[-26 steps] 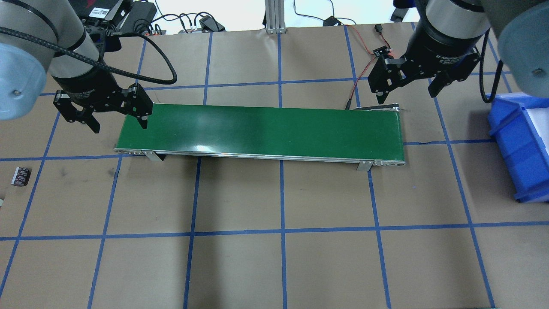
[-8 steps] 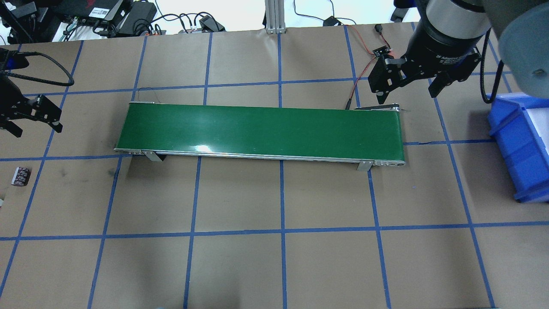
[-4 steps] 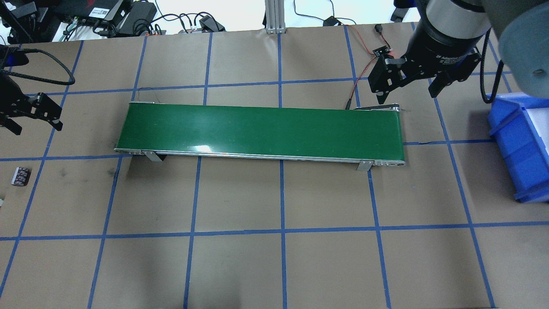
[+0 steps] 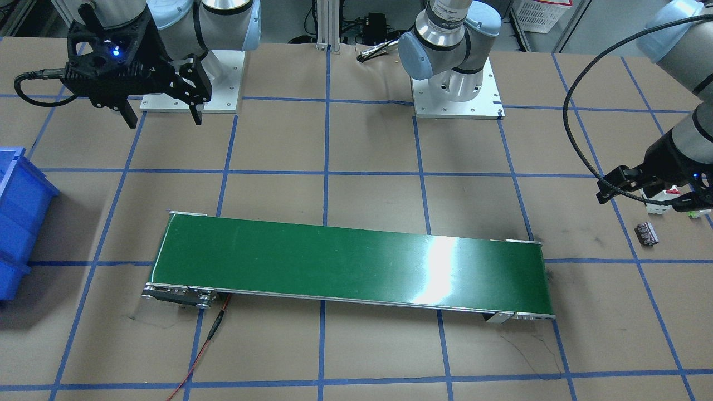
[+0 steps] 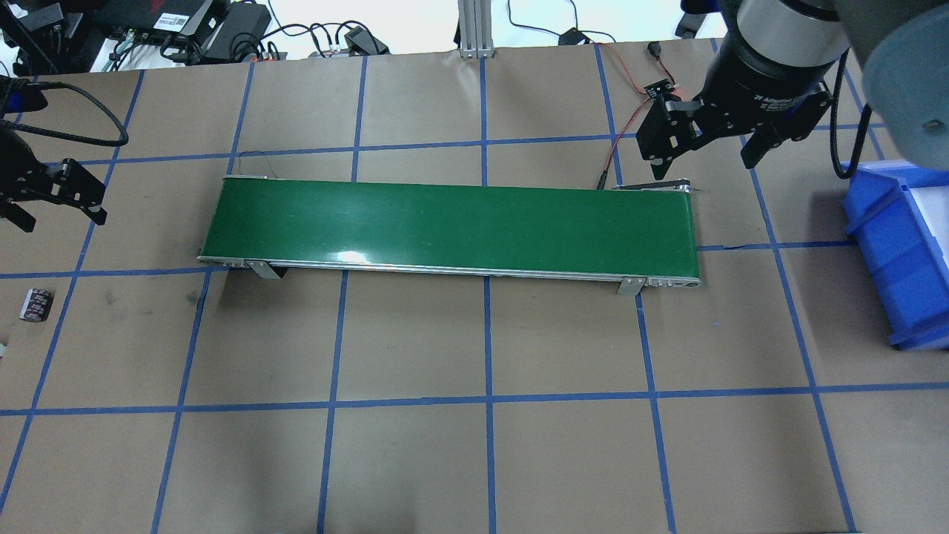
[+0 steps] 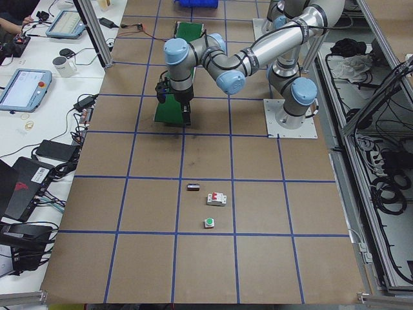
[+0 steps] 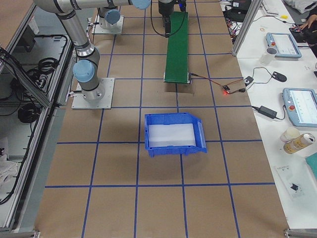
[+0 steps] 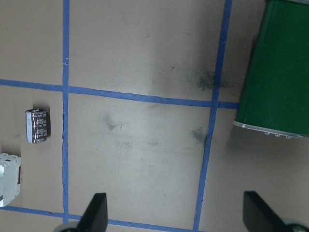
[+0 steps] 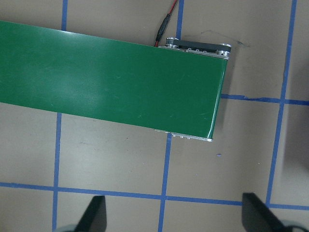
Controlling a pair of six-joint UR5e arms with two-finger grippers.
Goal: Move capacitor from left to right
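The capacitor (image 5: 35, 305), a small dark cylinder with pale markings, lies on its side on the brown table at the far left. It also shows in the front view (image 4: 647, 233) and at the left of the left wrist view (image 8: 36, 125). My left gripper (image 5: 59, 216) is open and empty above the table, between the capacitor and the green conveyor belt (image 5: 452, 226), touching neither. My right gripper (image 5: 703, 165) is open and empty above the belt's far right end (image 9: 212, 96).
A white breaker with a red switch (image 8: 8, 176) lies right beside the capacitor, and a green-capped button (image 6: 209, 223) lies just past it. A blue bin (image 5: 882, 237) stands on the table to the right of the belt. Red wires (image 5: 630, 111) run behind the belt's right end.
My left gripper has moved from the belt's left end out to the left, and has hardly shifted in the last second. The right gripper and capacitor have not moved.
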